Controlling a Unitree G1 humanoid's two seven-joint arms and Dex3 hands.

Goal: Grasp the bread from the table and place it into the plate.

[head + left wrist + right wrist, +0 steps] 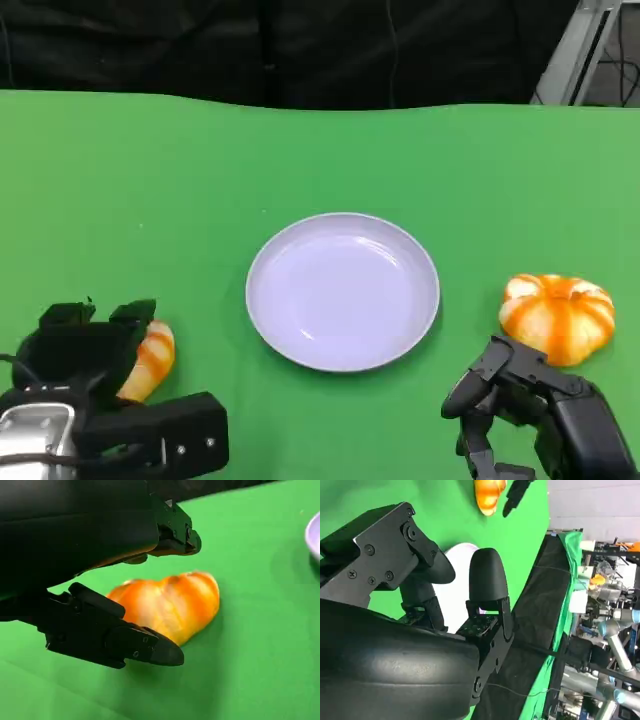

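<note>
Orange bread (170,605) lies on the table between the left hand's (95,375) spread, untouching fingers (145,647).

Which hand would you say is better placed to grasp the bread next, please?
Left. The left hand already has its fingers on either side of the bread, open around it. The right hand sits to the right of the plate, beside the pumpkin.

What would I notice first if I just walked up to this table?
Probably the bright green table, with a pale lilac plate in the middle. Next, the round orange-and-white striped bun right of the plate, and the long orange bread at the left, between the left hand's black fingers.
</note>
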